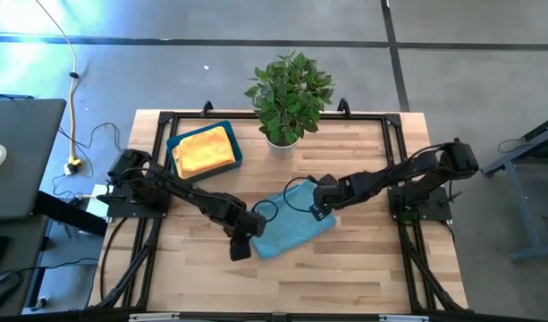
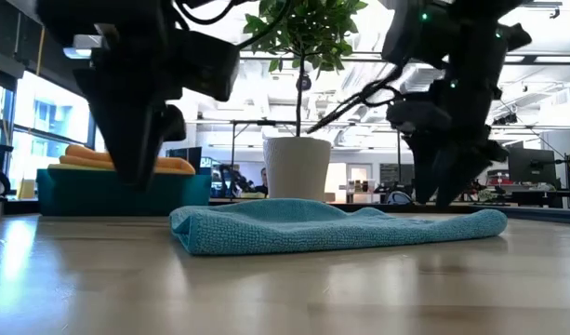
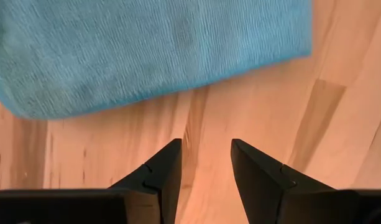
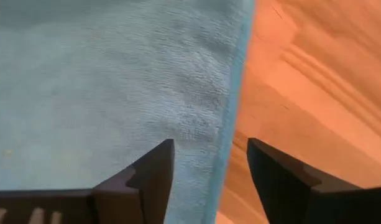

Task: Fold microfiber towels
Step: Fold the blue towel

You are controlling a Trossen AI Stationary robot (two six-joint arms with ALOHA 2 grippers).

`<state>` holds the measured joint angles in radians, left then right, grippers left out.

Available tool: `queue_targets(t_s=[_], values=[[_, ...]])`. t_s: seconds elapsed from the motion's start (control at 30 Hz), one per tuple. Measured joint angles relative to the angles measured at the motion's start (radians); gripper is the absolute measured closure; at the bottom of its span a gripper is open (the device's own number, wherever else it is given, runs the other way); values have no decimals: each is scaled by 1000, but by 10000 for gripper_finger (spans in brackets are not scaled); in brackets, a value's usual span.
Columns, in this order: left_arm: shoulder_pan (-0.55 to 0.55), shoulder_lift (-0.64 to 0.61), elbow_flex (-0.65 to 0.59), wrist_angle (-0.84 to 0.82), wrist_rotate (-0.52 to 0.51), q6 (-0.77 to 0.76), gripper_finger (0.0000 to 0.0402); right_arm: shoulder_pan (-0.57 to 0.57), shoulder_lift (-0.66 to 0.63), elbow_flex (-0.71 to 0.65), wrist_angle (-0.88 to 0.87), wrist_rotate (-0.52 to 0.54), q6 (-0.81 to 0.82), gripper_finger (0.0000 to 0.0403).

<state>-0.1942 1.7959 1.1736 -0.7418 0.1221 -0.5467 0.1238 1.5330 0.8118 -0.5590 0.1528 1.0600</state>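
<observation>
Teal-blue towel (image 1: 290,222) lying mid-table, part folded; I'm hovering both grippers, left (image 3: 204,167) and right (image 4: 210,167), fingers apart, empty; next I'm regrasping an edge.

In both wrist views the blue towel (image 3: 146,53) ran past the picture's edges. In the low view the dark arms blocked part of the tray (image 2: 75,191), and the plant (image 2: 303,37) was cut off overhead.

Bright daylight from the tall windows behind the tray backlights the low view, turning both arms into dark blurred silhouettes, while a pale glare lies on the wooden slatted table (image 2: 99,279) before it.
</observation>
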Motion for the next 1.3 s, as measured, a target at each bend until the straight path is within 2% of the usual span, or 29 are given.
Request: queue_targets(t_s=[0.17, 0.37, 0.6, 0.83, 0.97, 1.2, 1.3], values=[[-11, 0, 0, -10, -4, -1, 273, 2, 0, -64, 137, -9, 54, 186], [-11, 0, 0, -10, -5, -18, 273, 8, -2, -134, 223, -4, 113, 206], [-11, 0, 0, -10, -4, -19, 273, 38, 0, -144, 286, 16, 102, 225], [-10, -1, 0, -10, -4, -23, 273, 74, 72, -138, 379, 43, 112, 231], [-10, -1, 0, -12, -4, -45, 273, 94, 85, -136, 359, 78, 133, 268], [-10, -1, 1, -18, -3, -80, 273, 99, 39, -140, 276, 86, 98, 386], [-10, -1, 1, -18, -3, -104, 273, 97, 22, -141, 255, 73, 87, 393]])
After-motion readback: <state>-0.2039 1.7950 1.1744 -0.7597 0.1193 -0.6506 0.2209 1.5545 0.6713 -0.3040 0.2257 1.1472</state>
